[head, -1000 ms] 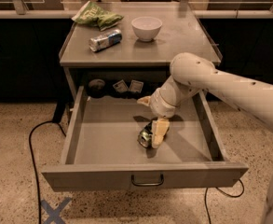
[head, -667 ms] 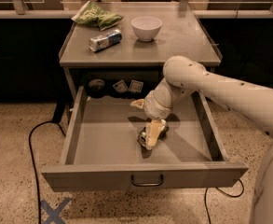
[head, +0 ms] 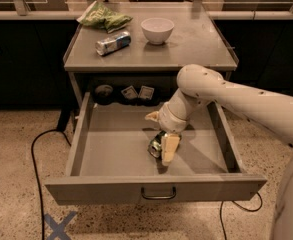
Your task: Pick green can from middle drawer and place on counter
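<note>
The green can [head: 155,144], shiny green and silver, lies in the open middle drawer [head: 116,156], a little right of its centre. My gripper [head: 163,151] reaches down into the drawer from the right on a white arm and is right at the can, its cream tip against the can's right side. The can looks to be resting on the drawer floor. The counter [head: 186,46] is the grey top above the drawer.
On the counter are a green snack bag [head: 104,18], a silver-white can [head: 113,43] lying down and a white bowl [head: 157,30]. Small items [head: 131,92] sit on the shelf behind the drawer. A black cable [head: 36,154] runs along the floor at left. The drawer handle [head: 158,194] faces front.
My arm has shifted a little to the left and the gripper has settled lower around the can. The can stays at about the same place in the drawer.
</note>
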